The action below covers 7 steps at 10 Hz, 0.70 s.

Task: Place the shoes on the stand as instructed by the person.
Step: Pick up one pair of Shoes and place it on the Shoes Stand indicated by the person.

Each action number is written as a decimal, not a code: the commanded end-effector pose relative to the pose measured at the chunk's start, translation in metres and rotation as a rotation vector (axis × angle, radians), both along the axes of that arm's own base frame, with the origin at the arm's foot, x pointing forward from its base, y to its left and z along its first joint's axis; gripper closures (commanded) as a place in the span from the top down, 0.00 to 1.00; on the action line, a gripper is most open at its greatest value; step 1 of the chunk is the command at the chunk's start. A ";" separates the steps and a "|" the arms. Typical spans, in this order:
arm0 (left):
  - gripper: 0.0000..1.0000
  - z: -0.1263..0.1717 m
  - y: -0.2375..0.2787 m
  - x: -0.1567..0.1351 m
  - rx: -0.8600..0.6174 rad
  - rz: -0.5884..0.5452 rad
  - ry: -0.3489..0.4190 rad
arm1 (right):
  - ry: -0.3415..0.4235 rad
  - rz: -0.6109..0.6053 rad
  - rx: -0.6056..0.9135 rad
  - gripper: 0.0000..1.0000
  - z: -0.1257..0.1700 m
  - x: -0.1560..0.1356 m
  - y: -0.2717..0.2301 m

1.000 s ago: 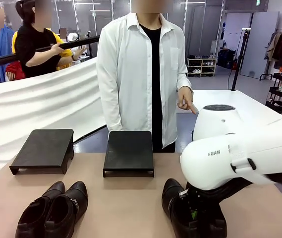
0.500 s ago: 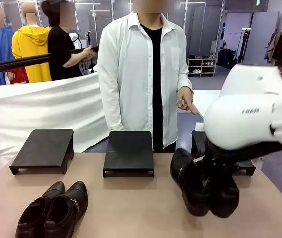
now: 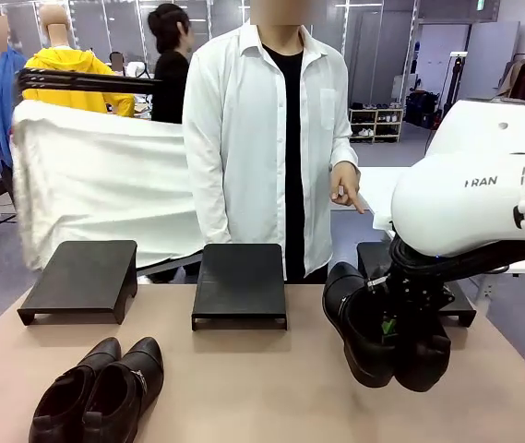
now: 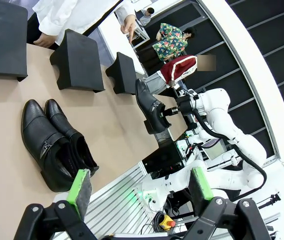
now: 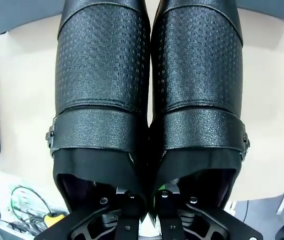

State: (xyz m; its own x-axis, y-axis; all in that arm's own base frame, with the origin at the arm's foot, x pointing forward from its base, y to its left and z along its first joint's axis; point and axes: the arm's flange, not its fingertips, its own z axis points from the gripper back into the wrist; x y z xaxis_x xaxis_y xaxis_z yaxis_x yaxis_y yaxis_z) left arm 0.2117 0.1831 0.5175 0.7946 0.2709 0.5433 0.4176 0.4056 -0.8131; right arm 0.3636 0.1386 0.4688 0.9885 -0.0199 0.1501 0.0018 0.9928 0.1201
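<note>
Three black stands sat along the far side of the table [image 3: 244, 388]: the left stand [image 3: 82, 277], the middle stand [image 3: 240, 281] and the right stand [image 3: 460, 309]. From the front, the right arm's white body and its load covered most of the right stand. The person [image 3: 262, 138] stood behind the middle stand, one hand [image 3: 347, 189] pointing a finger down toward the right stand. A white cloth [image 3: 105, 175] hung from a dark bar behind the left stand.

The left wrist view showed all three stands in a row and the lifted pair [image 4: 149, 107] side-on, in the air near the right stand. It also showed the left gripper [image 4: 141, 180] spread wide, holding nothing, above the other pair [image 4: 54, 145], which lay side by side on the table's near left.

From the right wrist we saw the right gripper [image 5: 149, 200] with a finger in each shoe, clamped tight on their adjoining inner walls. The lifted pair [image 3: 387, 337] hung soles down.
</note>
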 end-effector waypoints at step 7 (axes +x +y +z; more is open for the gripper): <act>1.00 0.003 0.002 0.001 -0.006 -0.011 -0.025 | -0.214 -0.036 -0.093 0.08 0.039 0.060 -0.038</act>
State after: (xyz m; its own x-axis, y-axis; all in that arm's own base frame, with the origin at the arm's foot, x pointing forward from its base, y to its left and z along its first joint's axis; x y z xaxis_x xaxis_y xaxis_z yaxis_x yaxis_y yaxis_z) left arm 0.2117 0.1831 0.5175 0.7945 0.2708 0.5436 0.4178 0.4059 -0.8128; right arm 0.4016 0.1053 0.4986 0.9511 -0.0398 0.3064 0.0250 0.9983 0.0521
